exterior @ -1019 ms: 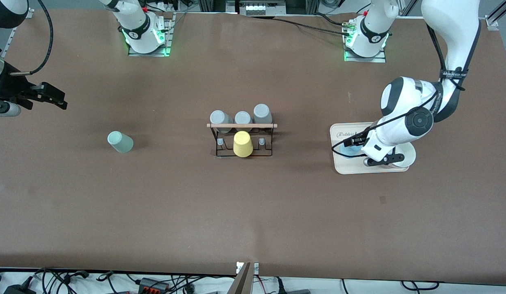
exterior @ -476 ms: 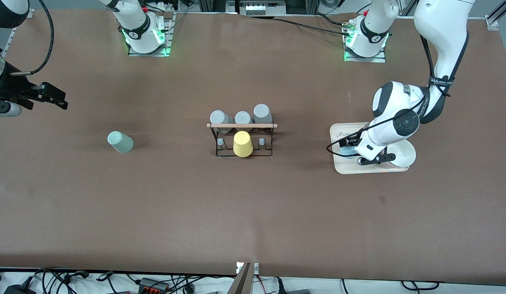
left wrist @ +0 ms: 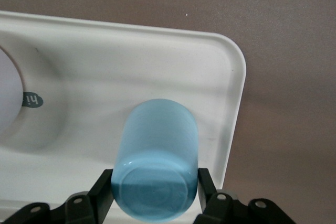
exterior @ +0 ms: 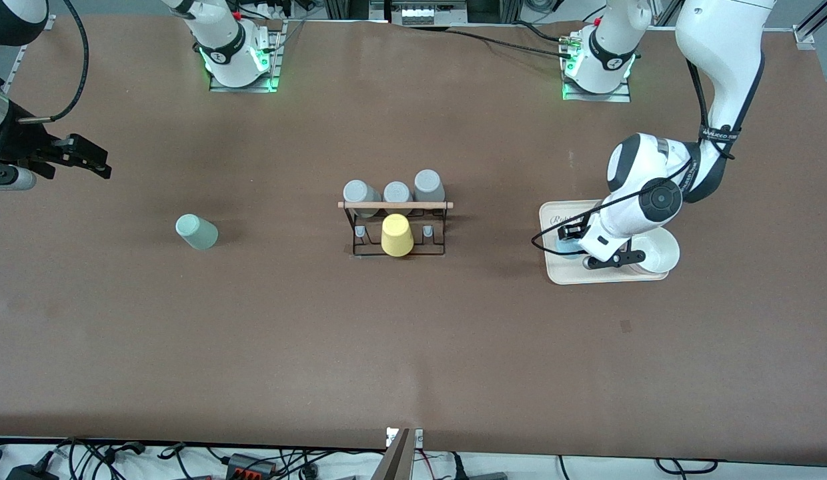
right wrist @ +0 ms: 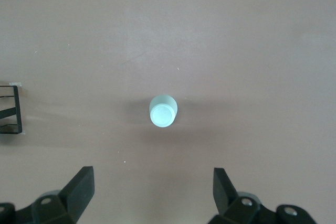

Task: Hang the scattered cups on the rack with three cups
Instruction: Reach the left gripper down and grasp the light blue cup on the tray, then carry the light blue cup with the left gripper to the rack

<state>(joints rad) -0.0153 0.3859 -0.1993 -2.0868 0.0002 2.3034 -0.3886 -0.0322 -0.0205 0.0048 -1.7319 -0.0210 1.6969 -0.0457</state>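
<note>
**Left gripper on the blue cup, four cups racked**

I count three grey cups (exterior: 394, 193) and one yellow cup (exterior: 396, 235) on the rack (exterior: 395, 228). My left gripper (left wrist: 155, 192) is closing on the light blue cup (left wrist: 157, 158) on the white tray (left wrist: 157, 61). The mint-green cup (exterior: 196, 231) stands upside down toward the right arm's end. My right gripper (right wrist: 152, 190) waits above it, spread wide.
</note>
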